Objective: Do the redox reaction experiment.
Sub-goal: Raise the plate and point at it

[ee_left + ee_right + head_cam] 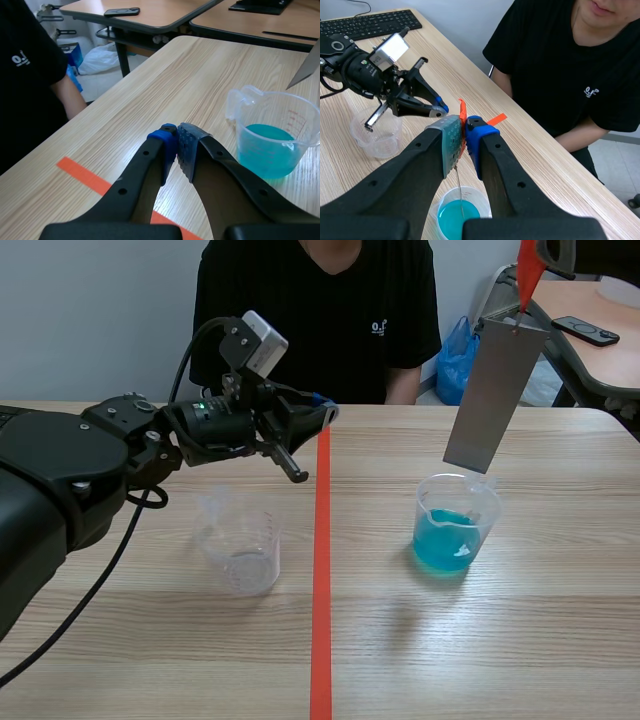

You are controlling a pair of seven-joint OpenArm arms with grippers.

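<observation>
Left gripper [177, 146]: narrow, the blue pads all but meeting with nothing between them; it hangs above the table [560, 640], over the far end of the tape [321, 570], behind the cup.
Right gripper [464, 136]: pinched on the tab [462, 114], raised high over the beaker.
Tab: thin, orange-red, fixed to the upper edge of the plate; a good length of it sticks out past the pads.
Plate [493, 395]: flat grey metal, hanging from the tab and tilted, its lower end over the beaker's mouth. From the scene view that end seems to stop just at the rim; whether it dips inside I cannot tell. It looks clear of the liquid.
Beaker [455, 525]: clear plastic with a spout, a handle and printed marks, upright on the right of the tape, holding blue liquid in its lower part.
Cup [240, 545]: clear, upright, left of the tape, well apart from the beaker; nothing visible inside it.
Person [320, 310]: black shirt, seated across the table, one forearm at the far edge.
Keyboard [367, 22]: black, at the table's far left end.
</observation>
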